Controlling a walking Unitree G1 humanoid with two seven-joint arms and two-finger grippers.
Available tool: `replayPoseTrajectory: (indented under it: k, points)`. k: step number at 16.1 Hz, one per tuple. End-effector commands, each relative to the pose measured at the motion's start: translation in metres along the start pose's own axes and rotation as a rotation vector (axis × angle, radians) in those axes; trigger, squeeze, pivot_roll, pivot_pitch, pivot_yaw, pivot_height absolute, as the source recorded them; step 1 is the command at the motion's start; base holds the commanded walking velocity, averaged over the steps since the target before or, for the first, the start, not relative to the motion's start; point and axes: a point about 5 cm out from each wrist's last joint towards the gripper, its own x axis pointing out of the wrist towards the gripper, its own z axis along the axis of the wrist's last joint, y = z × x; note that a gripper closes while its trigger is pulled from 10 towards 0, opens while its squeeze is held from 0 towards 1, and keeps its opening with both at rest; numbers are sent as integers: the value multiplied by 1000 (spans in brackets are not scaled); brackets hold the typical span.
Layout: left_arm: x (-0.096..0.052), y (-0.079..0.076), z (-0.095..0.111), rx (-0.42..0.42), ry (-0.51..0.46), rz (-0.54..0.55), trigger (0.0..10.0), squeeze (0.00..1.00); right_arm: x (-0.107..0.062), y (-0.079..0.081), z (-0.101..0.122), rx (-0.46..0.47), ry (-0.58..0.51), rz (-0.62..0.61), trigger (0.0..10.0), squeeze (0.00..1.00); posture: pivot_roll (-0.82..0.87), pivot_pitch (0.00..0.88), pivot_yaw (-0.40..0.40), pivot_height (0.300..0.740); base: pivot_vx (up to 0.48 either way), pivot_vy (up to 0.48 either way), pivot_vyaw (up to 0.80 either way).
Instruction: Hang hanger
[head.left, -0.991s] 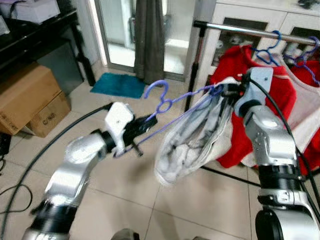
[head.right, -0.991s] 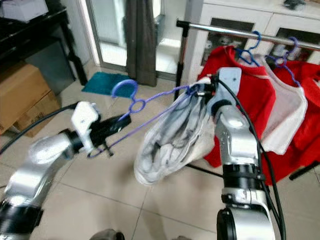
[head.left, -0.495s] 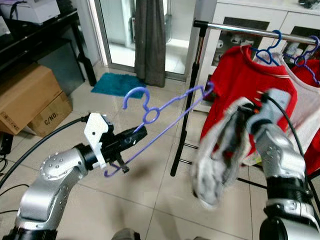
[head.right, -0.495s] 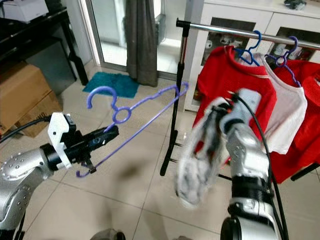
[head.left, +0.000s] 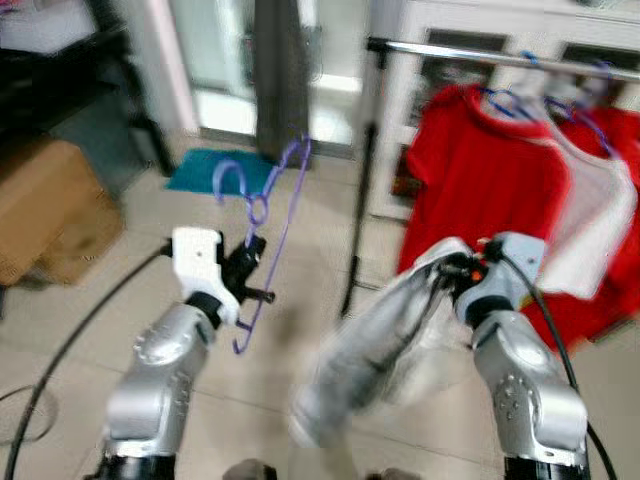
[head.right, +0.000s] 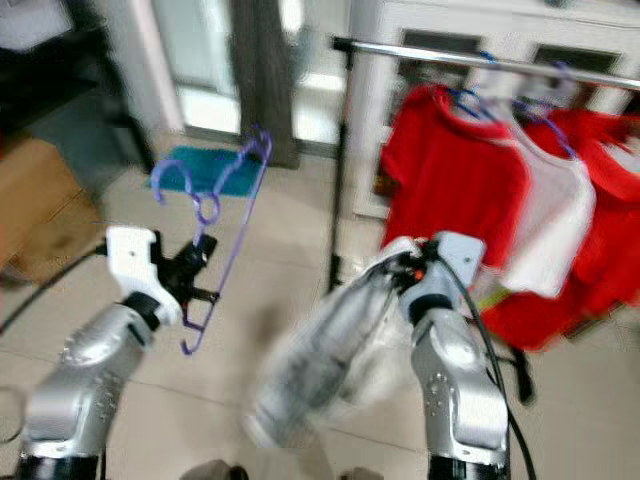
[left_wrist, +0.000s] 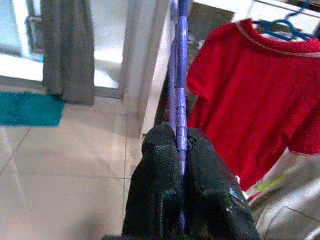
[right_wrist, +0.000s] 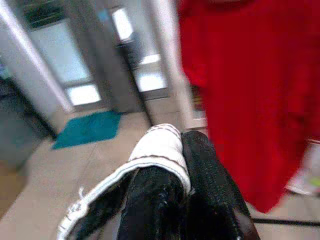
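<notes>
My left gripper (head.left: 250, 262) is shut on a thin purple hanger (head.left: 272, 205), which stands nearly upright above it with its hook at the top left. In the left wrist view the hanger's wire (left_wrist: 179, 95) runs up from between the closed fingers (left_wrist: 160, 170). My right gripper (head.left: 462, 275) is shut on a grey-white garment (head.left: 370, 350) that hangs down and to the left, blurred. The right wrist view shows the garment's striped hem (right_wrist: 160, 145) pinched between the fingers (right_wrist: 205, 170). The hanger and garment are apart.
A metal clothes rail (head.left: 480, 55) on a black stand (head.left: 360, 200) carries red shirts (head.left: 480, 170) and a white one (head.left: 590, 220) on blue hangers. A cardboard box (head.left: 45, 210) sits at the left, with a teal mat (head.left: 200, 168) by the glass door and a grey curtain (head.left: 280, 70).
The left gripper has swung the hanger from lying across to nearly upright. The right gripper has moved lower and left with the garment, which now trails downward. The camera has shifted.
</notes>
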Motion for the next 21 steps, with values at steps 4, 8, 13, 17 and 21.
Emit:
replayPoseTrajectory:
  k: [4,8,13,17,21]
  points:
    - [5,-4,10,-55,-57,33,10000,0,-2,7,11,38,-48,26,10000,0,-74,23,-9,740,0,0,-800]
    - [12,1,15,94,-27,-12,10000,0,1,2,7,-12,-21,7,10000,0,-80,32,11,740,0,0,-800]
    - [15,9,30,183,-27,-25,10000,0,8,15,16,-35,-48,73,10000,0,-69,43,7,740,278,0,-800]
    - [17,10,27,195,-9,-33,10000,0,13,27,18,-69,-57,166,10000,0,-66,41,2,740,286,0,-550]
    - [19,1,28,208,-5,-84,10000,0,13,30,25,-77,-78,170,10000,0,-79,54,0,740,301,0,-133]
